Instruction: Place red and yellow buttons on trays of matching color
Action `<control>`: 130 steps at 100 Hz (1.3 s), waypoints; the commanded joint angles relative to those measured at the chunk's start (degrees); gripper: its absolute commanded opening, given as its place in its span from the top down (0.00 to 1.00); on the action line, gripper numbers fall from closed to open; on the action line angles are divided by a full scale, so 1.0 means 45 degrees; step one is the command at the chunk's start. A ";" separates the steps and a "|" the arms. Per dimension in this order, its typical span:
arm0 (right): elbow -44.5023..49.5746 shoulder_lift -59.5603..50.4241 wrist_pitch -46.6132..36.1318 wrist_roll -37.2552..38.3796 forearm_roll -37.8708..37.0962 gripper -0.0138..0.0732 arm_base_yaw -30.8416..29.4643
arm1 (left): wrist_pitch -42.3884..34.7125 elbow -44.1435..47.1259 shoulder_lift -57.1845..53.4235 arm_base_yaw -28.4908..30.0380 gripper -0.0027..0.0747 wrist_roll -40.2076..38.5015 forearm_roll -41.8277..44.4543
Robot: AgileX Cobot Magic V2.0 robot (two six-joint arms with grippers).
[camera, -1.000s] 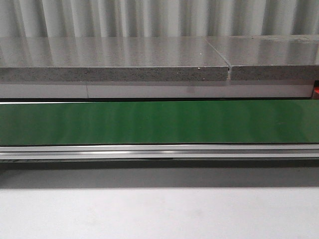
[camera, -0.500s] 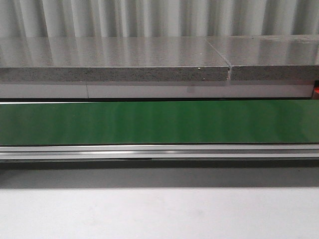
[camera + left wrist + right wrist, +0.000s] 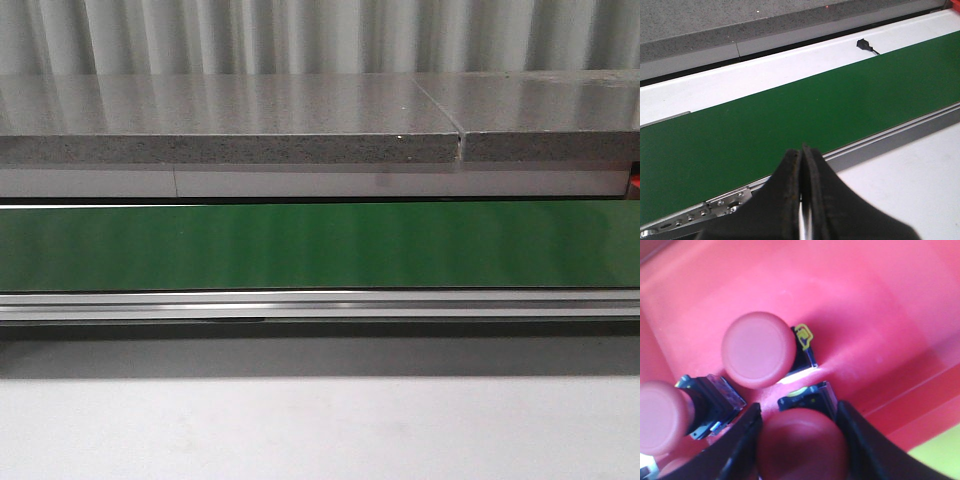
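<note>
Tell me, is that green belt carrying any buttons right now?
Empty, as far as shown: the green belt is bare in the front and left wrist views; its far ends are out of frame.

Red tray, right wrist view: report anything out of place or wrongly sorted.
Nothing stands out. The red tray holds only red buttons: one lies near the middle, another at the view's edge, and a third sits between the right gripper fingers. No yellow button shows in it.
</note>
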 commanded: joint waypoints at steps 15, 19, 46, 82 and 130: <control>-0.0400 -0.0527 -0.0290 -0.0058 0.0276 0.37 -0.0026 | -0.0782 -0.0316 0.0052 -0.0108 0.99 -0.0012 -0.0265; -0.0400 -0.0541 -0.0290 -0.0058 0.0307 0.28 -0.0026 | -0.0782 -0.0316 0.0052 -0.0108 0.99 -0.0012 -0.0265; -0.0400 -0.1424 -0.0369 -0.0141 0.0364 0.15 -0.0026 | -0.0782 -0.0316 0.0052 -0.0108 0.99 -0.0012 -0.0265; -0.0400 -0.3877 0.0245 -0.0995 0.0352 0.57 0.0841 | -0.0782 -0.0316 0.0052 -0.0108 0.99 -0.0012 -0.0265; -0.0208 -0.6024 0.0832 -0.1286 -0.0155 0.92 0.5075 | -0.0782 -0.0316 0.0052 -0.0108 0.99 -0.0012 -0.0265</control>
